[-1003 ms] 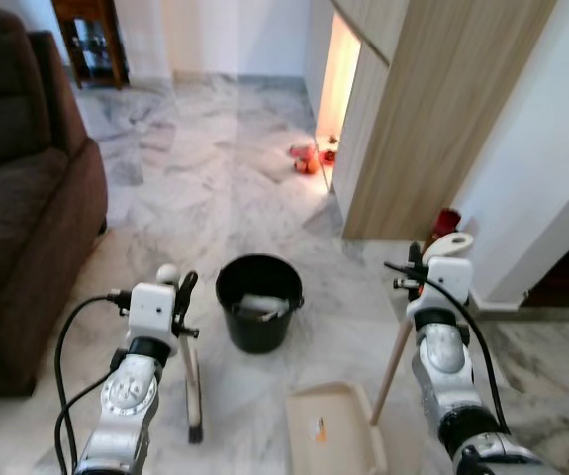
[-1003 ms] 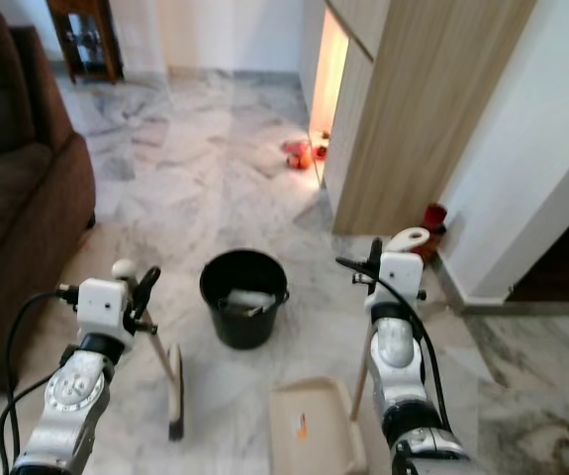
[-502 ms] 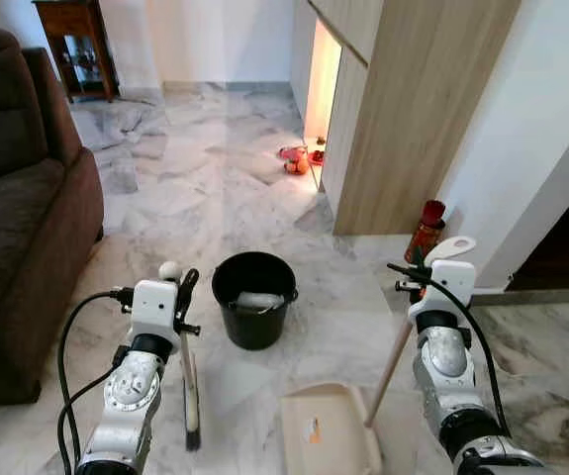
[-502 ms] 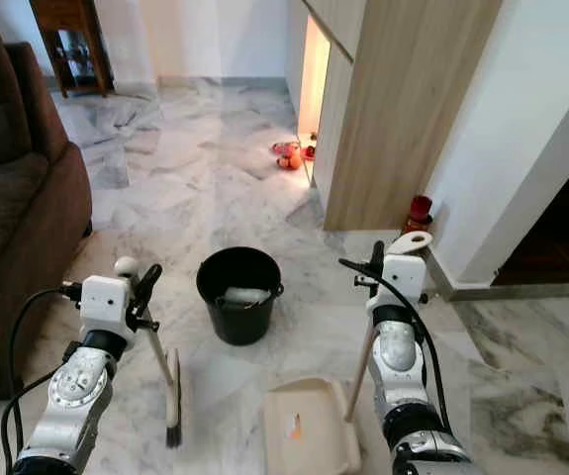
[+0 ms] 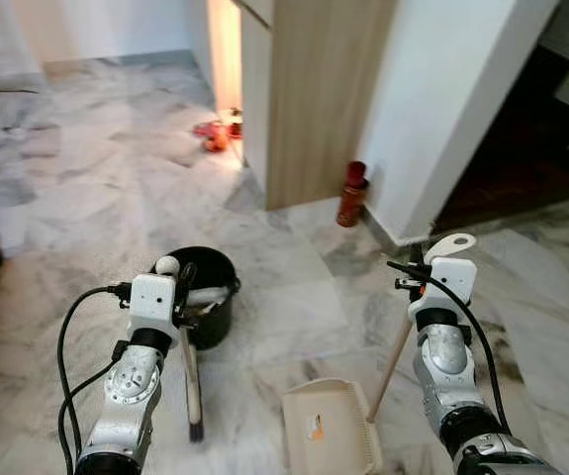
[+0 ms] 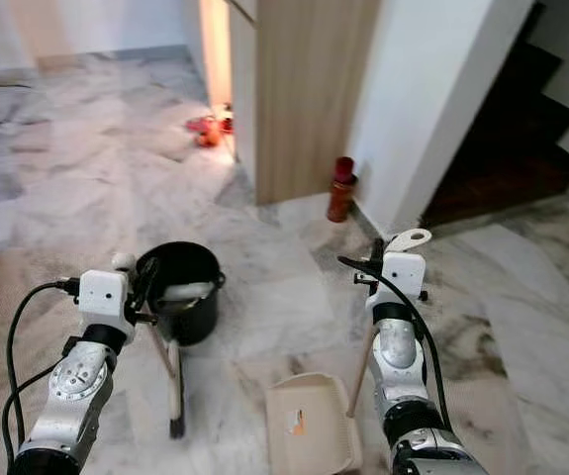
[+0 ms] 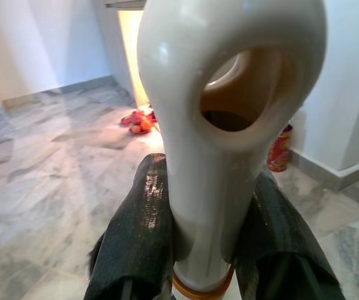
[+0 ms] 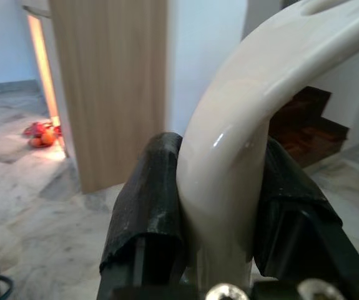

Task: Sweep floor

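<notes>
Marble floor (image 5: 294, 297), grey-veined and pale, runs up to a light wooden cabinet panel (image 5: 314, 89) and a white wall (image 5: 442, 89), with dark stairs (image 5: 521, 148) off to the right. Near the wall's base stands a red cylindrical canister (image 5: 351, 193), upright, and farther back by the lit gap lies a small cluster of red and orange toys (image 5: 215, 134). Round black plastic bucket (image 5: 197, 295) sits on the floor just ahead of the left arm, something pale inside it. Cream plastic dustpan (image 5: 329, 430) rests flat on the floor at the near edge, its long wooden handle (image 5: 395, 356) rising to the right gripper (image 8: 220, 206), whose fingers pinch the cream loop top. Left gripper (image 7: 204, 231) clamps the cream-topped hand broom (image 5: 193, 386), bristles down on the floor beside the bucket.
</notes>
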You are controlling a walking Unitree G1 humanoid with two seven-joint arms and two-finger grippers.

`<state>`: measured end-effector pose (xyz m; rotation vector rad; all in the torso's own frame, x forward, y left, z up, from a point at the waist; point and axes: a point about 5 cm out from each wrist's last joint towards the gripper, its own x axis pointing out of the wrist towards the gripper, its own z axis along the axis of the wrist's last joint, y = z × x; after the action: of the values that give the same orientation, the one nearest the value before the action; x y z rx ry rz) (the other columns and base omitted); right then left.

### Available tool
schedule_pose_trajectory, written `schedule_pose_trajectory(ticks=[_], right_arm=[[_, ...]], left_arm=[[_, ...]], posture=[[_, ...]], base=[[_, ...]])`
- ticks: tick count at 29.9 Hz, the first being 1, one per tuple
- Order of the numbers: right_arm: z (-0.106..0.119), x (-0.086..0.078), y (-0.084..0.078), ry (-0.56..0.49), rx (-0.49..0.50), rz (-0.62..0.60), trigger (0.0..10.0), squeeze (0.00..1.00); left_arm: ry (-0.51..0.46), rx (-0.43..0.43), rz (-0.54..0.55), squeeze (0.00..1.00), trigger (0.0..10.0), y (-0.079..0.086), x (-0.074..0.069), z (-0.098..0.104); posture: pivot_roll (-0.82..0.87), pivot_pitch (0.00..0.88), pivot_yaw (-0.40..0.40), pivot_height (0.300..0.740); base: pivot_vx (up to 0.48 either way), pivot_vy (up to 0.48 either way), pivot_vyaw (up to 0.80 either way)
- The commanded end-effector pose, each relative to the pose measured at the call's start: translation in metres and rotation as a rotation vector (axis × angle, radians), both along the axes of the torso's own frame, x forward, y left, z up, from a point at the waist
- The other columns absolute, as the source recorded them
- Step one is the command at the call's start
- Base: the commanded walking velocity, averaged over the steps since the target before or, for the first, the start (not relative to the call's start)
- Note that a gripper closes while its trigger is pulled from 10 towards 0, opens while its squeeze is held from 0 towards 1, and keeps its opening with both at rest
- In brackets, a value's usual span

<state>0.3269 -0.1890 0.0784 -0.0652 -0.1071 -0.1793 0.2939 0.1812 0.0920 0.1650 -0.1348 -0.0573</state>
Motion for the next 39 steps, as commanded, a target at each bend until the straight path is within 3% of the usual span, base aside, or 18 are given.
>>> schedule_pose_trajectory(ticks=[1,39], right_arm=[[0.0069,0.0036,-0.0015,-0.026,0.007,-0.009,10.0,0.0],[0.0053,0.0028,-0.0019,-0.017,0.005,-0.019,10.0,0.0]], left_arm=[[-0.033,0.006,-0.006,0.0,10.0,-0.0004,0.0022,0.0055],[-0.031,0.03,-0.006,0.0,10.0,-0.002,0.0042,0.0045]], posture=[[0.06,0.0,-0.054,0.74],[0.05,0.0,-0.055,0.74]], base=[[0.0,0.0,-0.8],[0.0,-0.091,-0.8]])
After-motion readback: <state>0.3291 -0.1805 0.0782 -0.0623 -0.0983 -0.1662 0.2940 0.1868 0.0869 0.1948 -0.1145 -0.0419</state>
